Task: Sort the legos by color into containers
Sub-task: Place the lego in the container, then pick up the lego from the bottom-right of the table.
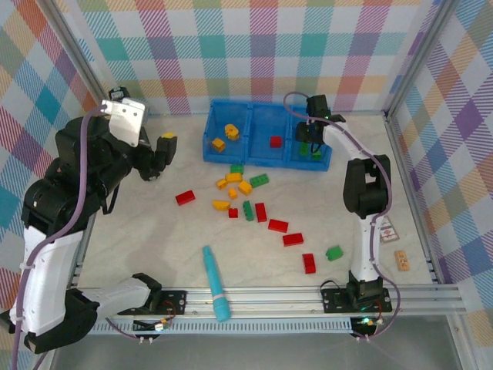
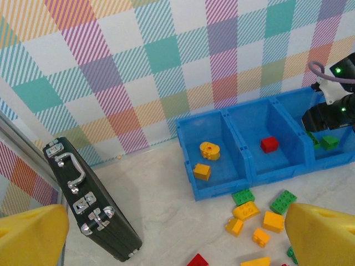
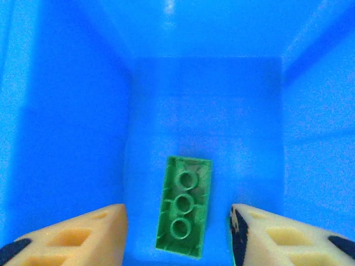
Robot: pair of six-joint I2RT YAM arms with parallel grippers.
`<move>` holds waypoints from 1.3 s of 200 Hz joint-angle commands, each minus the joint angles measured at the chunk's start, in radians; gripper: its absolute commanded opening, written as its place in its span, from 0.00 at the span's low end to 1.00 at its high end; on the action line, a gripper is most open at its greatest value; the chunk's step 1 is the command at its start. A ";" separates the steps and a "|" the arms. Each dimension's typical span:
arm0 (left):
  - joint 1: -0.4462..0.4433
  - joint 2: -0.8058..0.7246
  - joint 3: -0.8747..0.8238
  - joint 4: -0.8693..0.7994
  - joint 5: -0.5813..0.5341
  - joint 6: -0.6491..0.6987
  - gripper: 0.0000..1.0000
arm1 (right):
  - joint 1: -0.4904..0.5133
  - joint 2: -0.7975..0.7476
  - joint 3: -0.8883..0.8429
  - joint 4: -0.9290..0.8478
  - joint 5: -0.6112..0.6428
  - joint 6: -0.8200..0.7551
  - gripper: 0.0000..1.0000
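As the right hand point(image 3: 177, 224) gapes, a green lego point(image 3: 183, 206) seems loose.

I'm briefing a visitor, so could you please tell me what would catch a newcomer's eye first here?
The blue bin stands at the far side of the table, the right gripper over its right compartment, jaws parted above a green brick. Red, yellow and green bricks lie scattered in front of it, and a teal cylinder lies near the front edge.
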 commanded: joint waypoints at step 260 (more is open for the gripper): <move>-0.014 0.022 -0.068 0.043 0.073 0.073 1.00 | 0.001 -1.404 -1.310 -0.531 -0.250 0.889 0.87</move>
